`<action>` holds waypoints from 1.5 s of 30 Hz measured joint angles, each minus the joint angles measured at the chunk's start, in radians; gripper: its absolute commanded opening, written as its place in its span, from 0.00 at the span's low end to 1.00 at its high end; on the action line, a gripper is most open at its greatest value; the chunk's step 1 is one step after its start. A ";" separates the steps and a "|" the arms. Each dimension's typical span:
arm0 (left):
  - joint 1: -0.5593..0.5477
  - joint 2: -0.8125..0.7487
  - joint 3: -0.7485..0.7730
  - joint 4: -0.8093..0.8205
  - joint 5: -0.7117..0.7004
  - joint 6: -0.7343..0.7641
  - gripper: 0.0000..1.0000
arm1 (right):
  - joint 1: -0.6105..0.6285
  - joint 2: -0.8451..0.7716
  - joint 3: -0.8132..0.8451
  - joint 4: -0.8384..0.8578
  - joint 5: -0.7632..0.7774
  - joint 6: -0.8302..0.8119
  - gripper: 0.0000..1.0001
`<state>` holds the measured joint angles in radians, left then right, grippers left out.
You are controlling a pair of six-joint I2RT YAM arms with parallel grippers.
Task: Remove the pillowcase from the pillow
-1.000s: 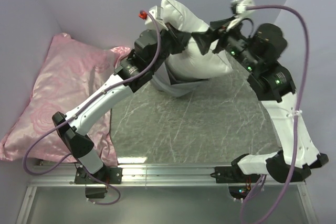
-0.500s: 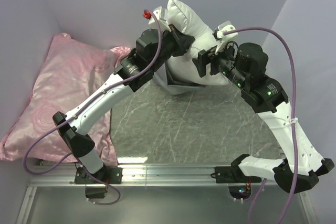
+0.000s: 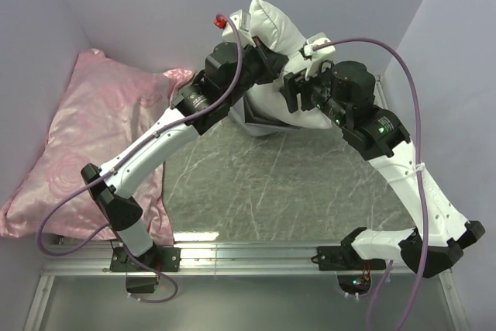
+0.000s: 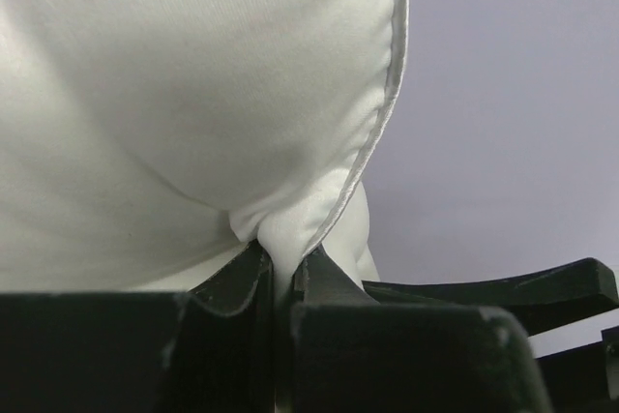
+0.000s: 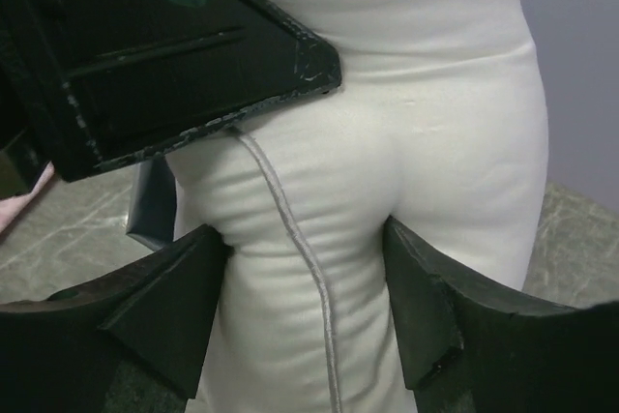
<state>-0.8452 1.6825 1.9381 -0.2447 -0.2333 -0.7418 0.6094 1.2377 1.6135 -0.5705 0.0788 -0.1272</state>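
Grey marble-look bench (image 3: 294,184): lay below both pincers, out toward the arm bases.

Pink rose-patterned satin pillow (image 3: 93,129): well to the left of the left pincer (image 3: 262,58), against the wall. Not part of the job.

Plump plain white pillow (image 3: 271,25): stood on end between the two pincers, its upper corner rising past the left pincer. The right pincer (image 3: 297,92) sat just beside it, lower down on its flank.

Smooth grey fabric pillowcase (image 3: 249,124): bunched under the left pincer at the foot of the white pillow. From the right wrist only a sliver (image 5: 150,205) showed, left of that pincer's left finger. Could not tell whether the pillow's lower end sat inside it.

Left pincer (image 4: 285,273): clamped tight on a fold of the white pillow (image 4: 193,94) at its piped seam, with cloth squeezed up between the jaws.

Right pincer (image 5: 308,316): jaws spread wide, straddling a bulge of the white pillow (image 5: 435,142). Both fingers touched the fabric, but the jaws were not closed in.

Handling, as judged:
- The pillow looked light and very soft, and dented wherever a finger pressed.
- A pinch at the piped seam should hold better than one on the plump face, where filling slides away.
- The pillowcase looked thin, limp and fairly slick. Best taken at a gathered fold or its open hem and drawn down while the seam pinch holds the pillow up.
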 measured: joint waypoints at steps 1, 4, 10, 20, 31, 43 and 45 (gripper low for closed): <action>0.000 0.000 0.000 -0.002 0.000 0.000 0.01 | 0.002 0.005 0.000 0.001 0.010 0.003 0.45; -0.001 -0.001 0.000 0.000 -0.001 0.000 0.01 | 0.002 0.021 0.006 0.003 0.047 0.024 0.00; -0.003 -0.011 -0.001 0.007 -0.020 0.008 0.04 | 0.014 0.037 0.039 -0.002 0.094 0.082 0.00; -0.046 -0.190 -0.089 0.119 -0.022 0.055 0.72 | -0.083 -0.064 0.098 0.009 -0.036 0.159 0.00; -0.029 -0.414 -0.276 0.188 -0.232 0.110 0.71 | -0.321 -0.035 0.159 0.040 -0.359 0.291 0.00; 0.509 -0.282 -0.556 0.406 0.274 -0.081 0.82 | -0.581 0.062 0.173 0.250 -0.761 0.559 0.00; 0.557 -0.223 -0.551 0.483 0.378 -0.134 0.81 | -0.581 0.072 0.175 0.277 -0.793 0.585 0.00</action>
<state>-0.2878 1.4593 1.3869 0.2379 0.1452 -0.8761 0.0280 1.3098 1.7882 -0.2932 -0.7147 0.4580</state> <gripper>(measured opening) 0.816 0.152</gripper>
